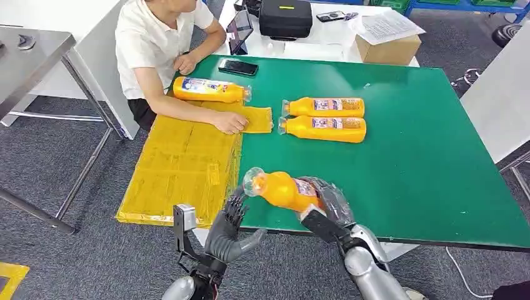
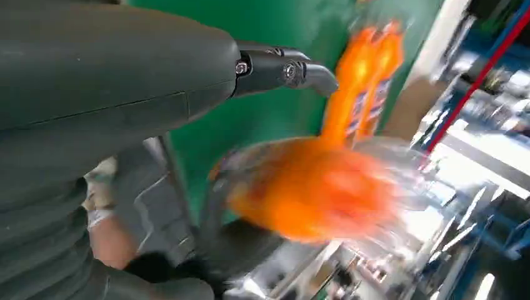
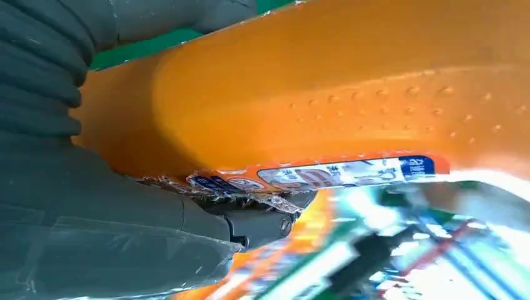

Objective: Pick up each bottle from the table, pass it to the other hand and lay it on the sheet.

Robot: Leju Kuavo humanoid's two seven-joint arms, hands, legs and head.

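person (image 1: 159,47) seated | phone (image 1: 237,67) | black case (image 1: 285,17) | cardboard box (image 1: 387,49)

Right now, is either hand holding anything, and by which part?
The right hand grips an orange bottle around its labelled body toward the base, neck pointing at the left hand, which is open beside the neck and holds nothing.

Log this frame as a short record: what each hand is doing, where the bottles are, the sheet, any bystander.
right hand: grips an orange plastic juice bottle, cap end toward the left hand
left hand: fingers spread just beside the bottle's cap, holding nothing
bottles waiting: two orange bottles lying side by side on the green table
bottle placed: one at the far end of the yellow sheet
person: hand resting on the sheet
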